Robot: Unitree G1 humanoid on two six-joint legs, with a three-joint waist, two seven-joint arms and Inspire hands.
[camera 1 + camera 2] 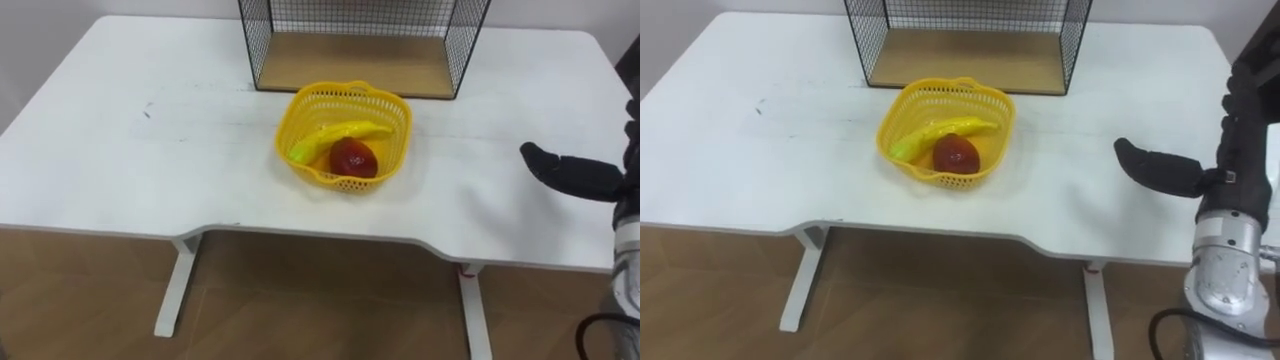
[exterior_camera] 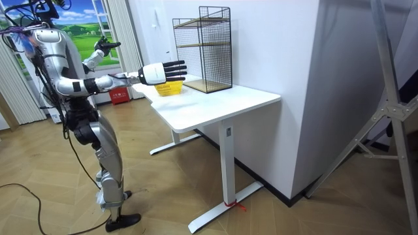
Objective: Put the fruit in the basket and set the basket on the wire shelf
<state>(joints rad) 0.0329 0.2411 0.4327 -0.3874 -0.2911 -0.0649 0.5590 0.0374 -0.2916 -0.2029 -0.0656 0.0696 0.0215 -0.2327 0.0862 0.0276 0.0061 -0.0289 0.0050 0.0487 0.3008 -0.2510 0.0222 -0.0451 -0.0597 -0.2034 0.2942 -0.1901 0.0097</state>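
Since the banana [image 1: 340, 134] and red fruit [image 1: 353, 158] lie in the basket [image 1: 345, 181], which sits on the table [image 1: 150, 170] just before the shelf [image 1: 350, 60], your step is the basket itself. Your right hand [image 1: 575, 172] hangs well to its right, fingers straight, holding nothing. Your left hand [image 2: 103, 47] is raised, open and holding nothing. Take the rim firmly, lift level so nothing rolls, and clear the shelf's front edge.
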